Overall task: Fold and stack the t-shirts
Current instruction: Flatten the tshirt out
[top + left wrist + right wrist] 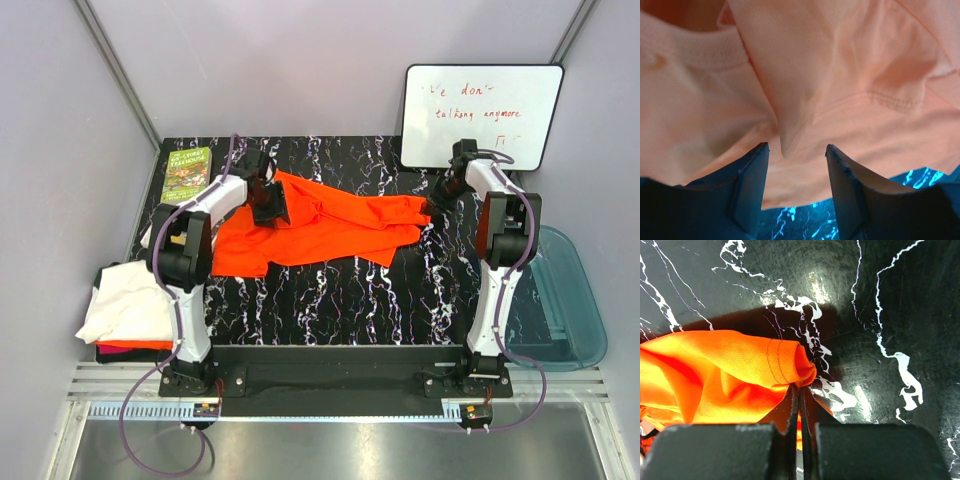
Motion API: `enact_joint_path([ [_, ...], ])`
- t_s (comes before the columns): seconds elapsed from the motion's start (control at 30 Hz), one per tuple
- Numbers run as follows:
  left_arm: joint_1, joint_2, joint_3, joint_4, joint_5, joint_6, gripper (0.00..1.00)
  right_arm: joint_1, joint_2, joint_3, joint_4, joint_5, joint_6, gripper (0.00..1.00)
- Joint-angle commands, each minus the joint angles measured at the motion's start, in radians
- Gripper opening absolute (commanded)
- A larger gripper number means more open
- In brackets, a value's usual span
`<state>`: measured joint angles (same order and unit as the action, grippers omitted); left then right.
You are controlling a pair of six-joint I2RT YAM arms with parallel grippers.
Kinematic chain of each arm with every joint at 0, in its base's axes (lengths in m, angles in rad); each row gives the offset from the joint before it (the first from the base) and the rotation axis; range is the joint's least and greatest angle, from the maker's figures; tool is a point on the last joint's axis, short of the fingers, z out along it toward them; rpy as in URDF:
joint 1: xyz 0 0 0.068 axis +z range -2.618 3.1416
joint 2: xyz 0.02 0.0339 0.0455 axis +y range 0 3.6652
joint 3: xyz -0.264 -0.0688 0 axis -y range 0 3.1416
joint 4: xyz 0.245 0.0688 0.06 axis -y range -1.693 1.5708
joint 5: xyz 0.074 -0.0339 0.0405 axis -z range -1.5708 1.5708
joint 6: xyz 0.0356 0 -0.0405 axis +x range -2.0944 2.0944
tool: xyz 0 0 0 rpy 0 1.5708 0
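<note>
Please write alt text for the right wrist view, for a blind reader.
The right end effector is shut on a hemmed edge of the orange t-shirt, which bunches to the left on a black table with white veins.

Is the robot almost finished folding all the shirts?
Not yet. A folded pile with the white shirt on top sits at the left edge. The orange shirt lies crumpled; the right gripper pinches its edge, the left gripper open over it. Folding and stacking it remain.

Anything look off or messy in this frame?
The bright orange cloth t-shirt lies twisted and bunched across the black marbled table, not flat. The white cloth t-shirt at the table's left edge sits skewed.
</note>
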<state>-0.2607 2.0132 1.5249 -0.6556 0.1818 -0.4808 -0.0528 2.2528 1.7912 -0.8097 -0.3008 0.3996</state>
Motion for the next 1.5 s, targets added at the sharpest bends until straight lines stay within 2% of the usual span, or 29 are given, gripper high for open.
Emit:
enact_joint_path([
  [0.0, 0.001, 0.05, 0.073, 0.047, -0.005, -0.015, 0.52, -0.004, -0.044, 0.027, -0.013, -0.02, -0.016, 0.0],
  [0.1, 0.0, 0.082, 0.101, 0.05, 0.008, -0.019, 0.49, -0.004, -0.039, 0.027, -0.013, -0.021, -0.013, 0.0],
  [0.13, 0.0, 0.091, 0.106, 0.05, 0.01, -0.018, 0.42, -0.004, -0.039, 0.027, -0.013, -0.021, -0.012, 0.0],
  [0.17, 0.0, 0.091, 0.109, 0.05, 0.007, -0.016, 0.21, -0.002, -0.041, 0.028, -0.013, -0.023, -0.011, 0.0],
  [0.2, 0.0, 0.088, 0.112, 0.05, 0.008, -0.012, 0.09, -0.004, -0.045, 0.028, -0.014, -0.023, -0.011, 0.0],
  [0.23, 0.0, 0.072, 0.112, 0.05, 0.007, -0.01, 0.0, -0.004, -0.048, 0.028, -0.014, -0.023, -0.015, 0.0],
  [0.53, 0.012, -0.169, 0.1, 0.022, -0.097, 0.037, 0.0, -0.004, -0.143, 0.037, -0.06, -0.006, -0.062, 0.0],
  [0.63, 0.041, -0.215, 0.109, 0.024, -0.093, 0.039, 0.0, -0.004, -0.168, 0.065, -0.078, -0.014, -0.068, 0.0],
  [0.87, 0.077, -0.31, 0.224, 0.022, -0.1, 0.022, 0.0, -0.002, -0.211, 0.189, -0.117, -0.061, -0.061, 0.0],
  [1.07, 0.08, -0.41, 0.296, 0.011, -0.13, 0.027, 0.0, -0.002, -0.329, 0.278, -0.181, 0.02, -0.116, 0.01],
  [1.17, 0.08, -0.427, 0.31, -0.016, -0.134, 0.033, 0.0, -0.002, -0.346, 0.246, -0.181, 0.025, -0.111, 0.05],
  [1.3, 0.08, -0.444, 0.256, -0.026, -0.093, 0.022, 0.0, -0.002, -0.335, 0.097, -0.171, 0.008, -0.11, 0.07],
  [1.33, 0.08, -0.452, 0.218, -0.026, -0.088, 0.021, 0.0, -0.002, -0.334, 0.067, -0.163, 0.014, -0.104, 0.12],
  [1.37, 0.08, -0.459, 0.196, -0.026, -0.084, 0.016, 0.0, -0.002, -0.332, -0.003, -0.146, 0.012, -0.096, 0.26],
  [1.43, 0.078, -0.481, 0.126, -0.022, -0.081, 0.013, 0.0, -0.002, -0.32, -0.051, -0.108, 0.002, -0.088, 0.43],
  [1.47, 0.08, -0.485, 0.106, -0.022, -0.071, 0.013, 0.0, -0.002, -0.312, -0.1, -0.076, -0.009, -0.087, 0.58],
])
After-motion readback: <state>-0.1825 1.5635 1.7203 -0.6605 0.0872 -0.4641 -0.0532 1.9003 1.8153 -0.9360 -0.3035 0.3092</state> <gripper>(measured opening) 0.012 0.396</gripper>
